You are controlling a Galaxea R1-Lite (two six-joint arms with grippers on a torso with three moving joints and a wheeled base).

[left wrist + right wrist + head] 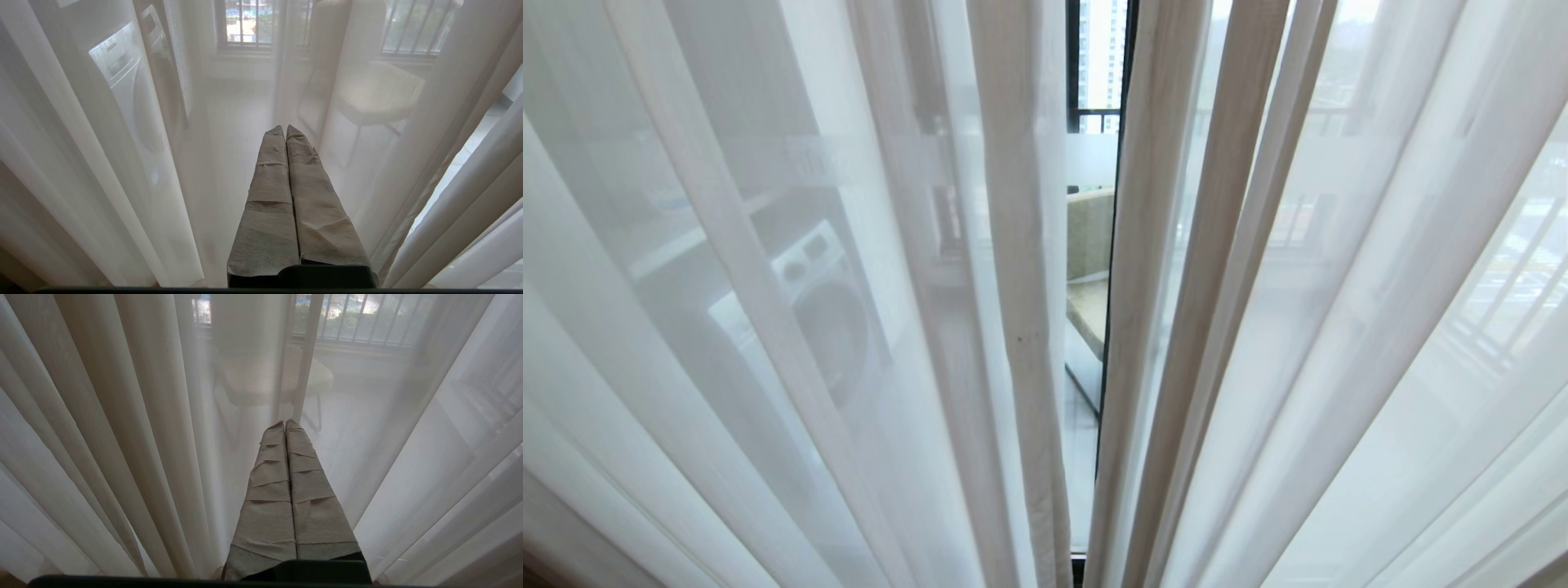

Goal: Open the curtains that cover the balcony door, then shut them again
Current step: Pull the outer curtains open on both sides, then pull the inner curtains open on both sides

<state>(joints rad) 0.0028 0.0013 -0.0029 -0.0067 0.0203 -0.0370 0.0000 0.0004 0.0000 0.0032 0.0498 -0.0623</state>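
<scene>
Thin white sheer curtains point(768, 327) hang in pleats across the whole head view, drawn together except for a narrow gap in the middle. Through that gap shows the balcony door point(1112, 245), a black frame edge with a frosted white band on the glass. Neither arm appears in the head view. In the left wrist view my left gripper point(285, 129) is shut, its tape-wrapped fingers pressed together and empty, right in front of the sheer curtains point(122, 171). My right gripper point(284, 423) is likewise shut and empty, facing the sheer curtains point(135, 449). No thick beige-grey drape is visible.
Behind the sheer fabric a white washing machine point(817, 310) stands on the left of the balcony. A pale chair point(380, 92) on thin legs stands further in, and a black-barred outer window point(359, 314) runs behind it.
</scene>
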